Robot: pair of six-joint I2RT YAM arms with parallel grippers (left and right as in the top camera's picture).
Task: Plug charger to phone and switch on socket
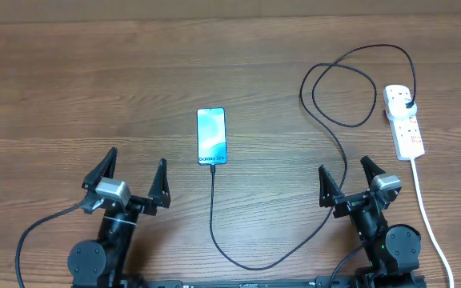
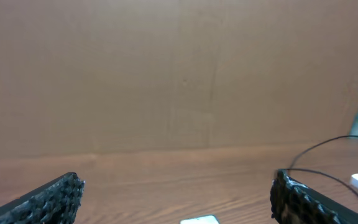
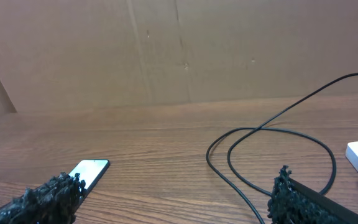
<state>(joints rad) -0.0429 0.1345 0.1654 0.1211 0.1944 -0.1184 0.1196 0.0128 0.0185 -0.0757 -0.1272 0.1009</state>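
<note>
Phone (image 1: 211, 134) lies face up near the middle of the counter (image 1: 46, 80), its long axis pointing straight away from me and its near short edge turned towards me. At the left, my left jaws stand wide apart and empty, a little left of the phone and closer to me. The charger (image 1: 214, 216) runs from that near edge back towards me, curves right, then climbs past my right jaws, which are likewise spread fully and hold nothing. I cannot tell whether its tip is seated in the phone or only touching it. Farther right, its black plug (image 1: 407, 105) sits in the socket (image 1: 404, 122). My right arm is nearer the socket, and my left is nearer the phone.
</note>
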